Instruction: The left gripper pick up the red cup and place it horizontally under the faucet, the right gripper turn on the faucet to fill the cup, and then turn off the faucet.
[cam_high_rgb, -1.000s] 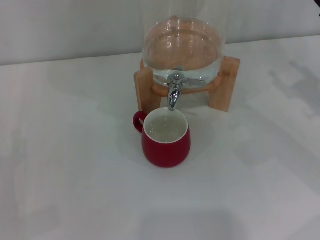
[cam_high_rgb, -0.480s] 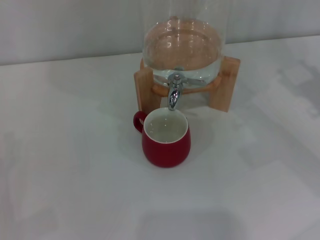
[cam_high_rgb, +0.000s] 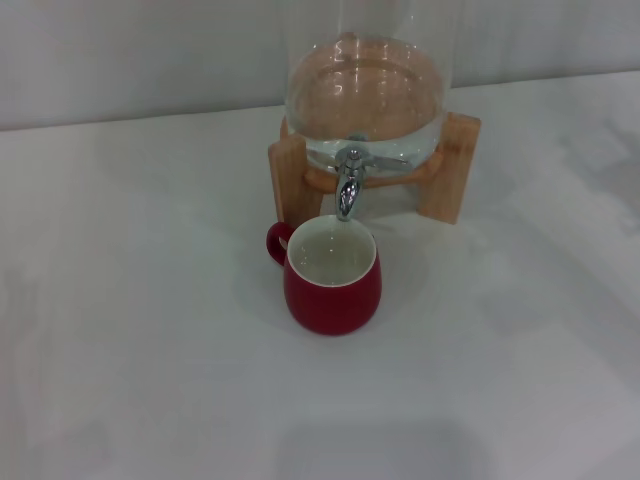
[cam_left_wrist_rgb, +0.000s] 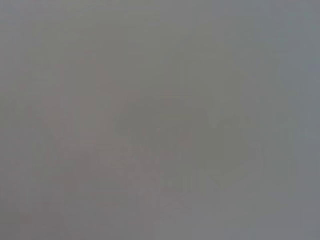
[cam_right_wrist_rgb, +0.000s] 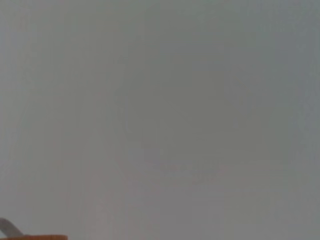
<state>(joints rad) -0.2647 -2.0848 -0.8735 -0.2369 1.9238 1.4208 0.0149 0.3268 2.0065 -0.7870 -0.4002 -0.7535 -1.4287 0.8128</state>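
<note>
1. You find no brand, label or writing readable on anything in view; the red cup (cam_high_rgb: 332, 279) is plain glossy red outside and off-white inside.
2. The red cup stands upright on the white table (cam_high_rgb: 150, 330), just below the faucet (cam_high_rgb: 348, 183); the spout points down over the cup's open mouth, and the small loop handle sticks out toward the robot's left; clear liquid seems to sit inside, though its level is hard to judge.
3. The faucet is mounted low on the glass dispenser (cam_high_rgb: 365, 90), which rests on a wooden stand (cam_high_rgb: 448, 165); the dispenser's top is cut off by the frame edge; the lever's position is too small for you to read.
4. Neither gripper appears in the head view, so you cannot tell from any picture whether either is open, closed or holding something.
5. The left wrist view gives you only a featureless grey surface; the right wrist view is likewise grey, with a sliver of orange-brown edge (cam_right_wrist_rgb: 45, 237) and a small grey shape at one border, too cropped to identify.
</note>
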